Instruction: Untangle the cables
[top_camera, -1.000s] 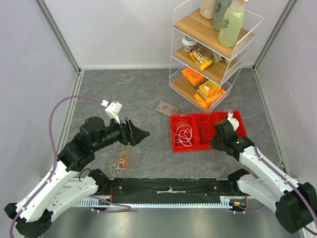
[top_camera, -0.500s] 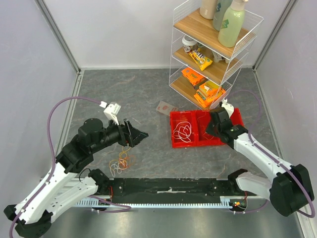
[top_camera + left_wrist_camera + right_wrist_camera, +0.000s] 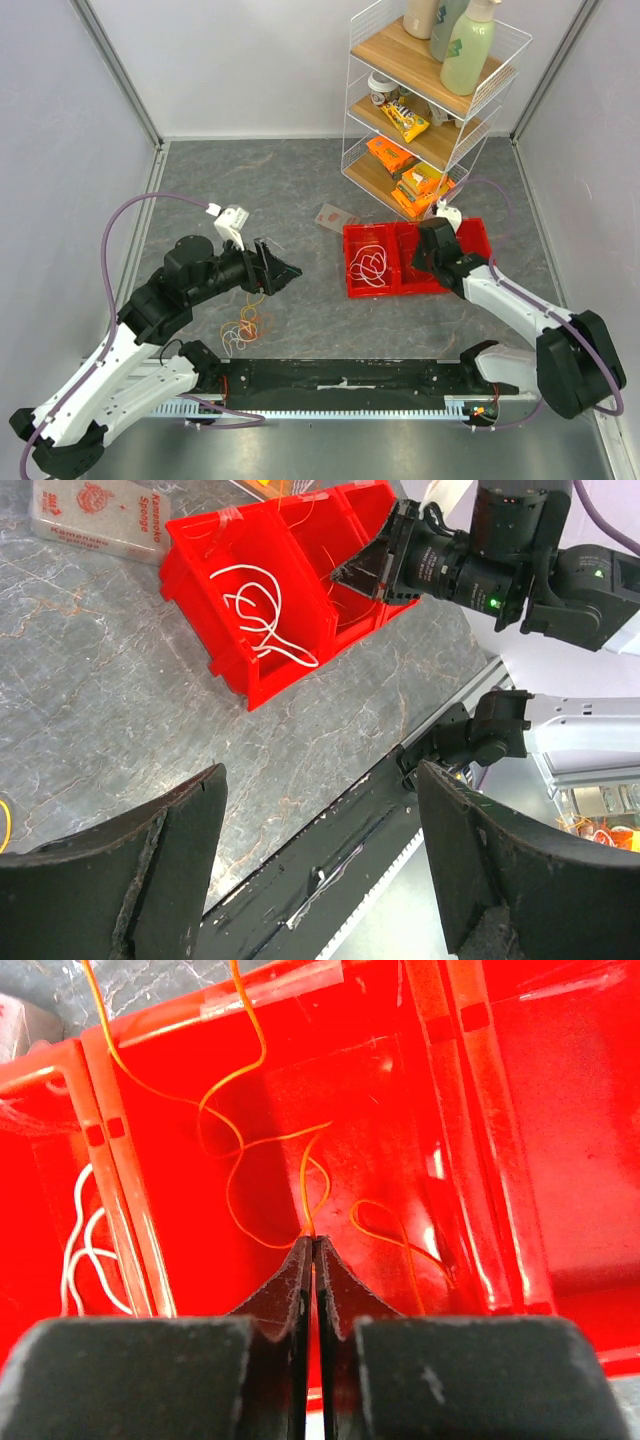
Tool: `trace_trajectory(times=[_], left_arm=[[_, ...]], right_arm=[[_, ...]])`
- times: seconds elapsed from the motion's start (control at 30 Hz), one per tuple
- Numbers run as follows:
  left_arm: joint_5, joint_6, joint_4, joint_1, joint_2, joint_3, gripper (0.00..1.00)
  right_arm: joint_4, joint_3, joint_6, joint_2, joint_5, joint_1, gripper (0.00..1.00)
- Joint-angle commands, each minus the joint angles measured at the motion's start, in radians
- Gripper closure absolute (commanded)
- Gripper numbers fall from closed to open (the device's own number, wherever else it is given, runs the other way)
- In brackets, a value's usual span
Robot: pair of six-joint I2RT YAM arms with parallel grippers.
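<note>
Cables (image 3: 242, 325), orange and pale strands in a loose tangle, lie on the desk (image 3: 300, 190) closest to the arm bases. Just beyond the tangle the left tool (image 3: 280, 270) hangs above the desk, its fingers (image 3: 150, 870) spread wide apart with nothing between them.

Further right and a little farther back sits a red bin (image 3: 400, 291) divided into compartments. A white cable (image 3: 370, 267) is coiled in its left compartment. The right tool (image 3: 312, 1245) reaches down into the next compartment, its fingers pressed together on a thin orange cable (image 3: 240, 1150). That cable loops across the compartment floor and runs up over the far wall.

Behind the bin's left corner a flat sponge packet (image 3: 337, 217) lies on the desk, apart from the bin. Farthest back stands a wire shelf (image 3: 357, 120) holding snack packs and bottles.
</note>
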Motion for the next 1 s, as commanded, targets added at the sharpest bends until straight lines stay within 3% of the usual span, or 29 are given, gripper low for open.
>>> trace_trajectory(times=[0.0, 0.1, 0.2, 0.27, 0.5, 0.7, 0.87, 0.97], left_arm=[[0.009, 0.025, 0.026, 0.003, -0.013, 0.003, 0.18], [0.02, 0.027, 0.034, 0.003, 0.001, 0.009, 0.18], [0.027, 0.022, 0.04, 0.001, 0.008, 0.008, 0.18], [0.029, 0.016, 0.043, 0.003, 0.004, 0.0, 0.18], [0.015, -0.018, 0.053, 0.003, -0.036, -0.092, 0.18], [-0.055, -0.091, 0.02, 0.001, -0.042, -0.196, 0.2], [-0.302, -0.264, -0.108, 0.003, -0.032, -0.254, 0.2], [-0.422, -0.387, -0.193, 0.0, -0.022, -0.281, 0.19]], right_arm=[[0.016, 0.007, -0.065, -0.12, 0.012, -0.004, 0.82], [-0.025, 0.063, -0.099, -0.169, 0.016, -0.006, 0.49], [-0.036, 0.129, -0.154, -0.151, 0.013, -0.01, 0.29], [-0.033, 0.185, -0.199, -0.098, 0.006, -0.022, 0.24], [0.131, 0.269, -0.364, 0.148, 0.004, -0.035, 0.27], [0.29, 0.24, -0.401, 0.219, 0.012, -0.035, 0.34], [0.33, 0.225, -0.398, 0.262, 0.05, -0.035, 0.55], [0.362, 0.2, -0.383, 0.268, 0.049, -0.035, 0.63]])
